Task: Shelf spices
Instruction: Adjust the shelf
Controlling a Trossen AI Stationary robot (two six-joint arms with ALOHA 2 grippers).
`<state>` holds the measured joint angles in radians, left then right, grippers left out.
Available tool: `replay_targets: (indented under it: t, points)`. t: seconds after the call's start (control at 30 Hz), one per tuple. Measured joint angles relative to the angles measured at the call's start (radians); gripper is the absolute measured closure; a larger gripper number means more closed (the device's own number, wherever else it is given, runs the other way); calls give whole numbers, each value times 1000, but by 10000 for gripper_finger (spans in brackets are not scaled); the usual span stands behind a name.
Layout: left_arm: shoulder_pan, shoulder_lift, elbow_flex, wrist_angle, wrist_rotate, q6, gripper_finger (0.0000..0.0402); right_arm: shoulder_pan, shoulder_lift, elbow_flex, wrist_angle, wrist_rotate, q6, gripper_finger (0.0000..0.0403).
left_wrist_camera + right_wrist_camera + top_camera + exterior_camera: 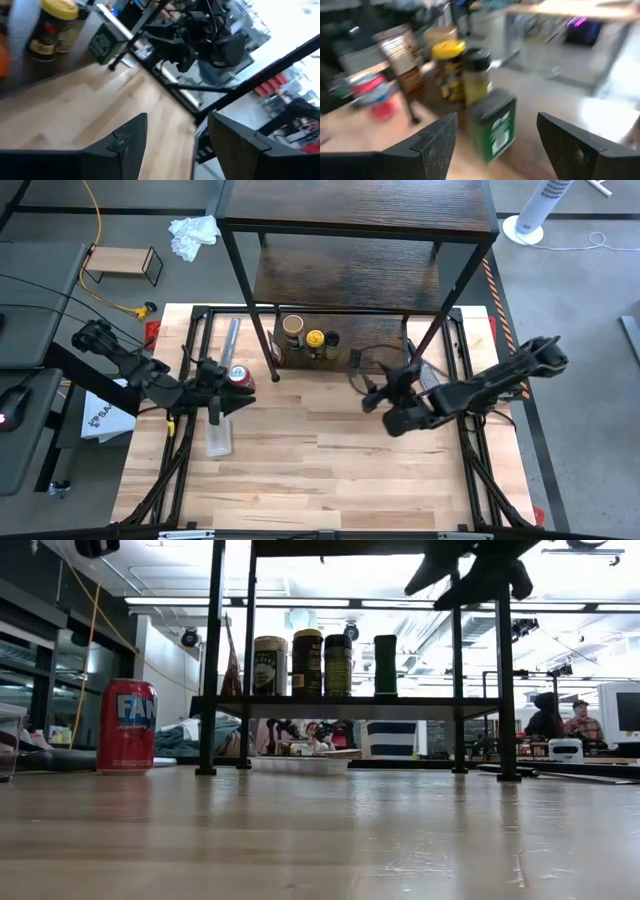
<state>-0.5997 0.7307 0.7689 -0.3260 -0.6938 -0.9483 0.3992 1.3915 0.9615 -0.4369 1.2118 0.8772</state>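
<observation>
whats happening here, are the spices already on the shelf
Yes: all four spices stand in a row on the lowest board of the shelf. The right pincer hovers open and empty just in front of them. The left pincer, also open and empty, hangs over the table beside the red can.

A light wood bench [330, 470] carries the shelf [360, 270], whose black legs stand on its far part. On the bench itself sit a red can [240, 377] near the shelf's left leg and a flat clear plastic piece [220, 435] just in front of it. On the shelf's bottom board [345, 705] stand four spices in a row: a tan-lidded jar [292, 330], a yellow-lidded jar [315, 340], a dark jar [332, 341] and a green box [492, 127].
</observation>
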Motion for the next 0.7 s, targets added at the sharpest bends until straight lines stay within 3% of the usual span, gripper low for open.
replay_targets:
  t: [0.1, 0.23, 0.37, 0.43, 0.57, 0.7]
  points:
    - [-13, 55, 0, 64, -26, 23, 205, 14, -86, 0, -69, -139, 32, 133]
    - [-38, 165, -3, 67, -191, -29, 219, 46, -206, 0, -201, -335, 113, 133]
    - [-18, 265, -10, 205, -222, 8, 235, 124, -309, 0, -354, -382, 202, 133]
    - [42, 302, -58, 388, -133, 95, 243, 151, -348, 0, -430, -375, 248, 133]
    - [244, 367, -231, 846, 268, 244, 270, 152, -392, 0, -485, -374, 335, 133]
    - [437, 355, -344, 1036, 526, 270, 327, 140, -397, 0, -399, -391, 337, 133]
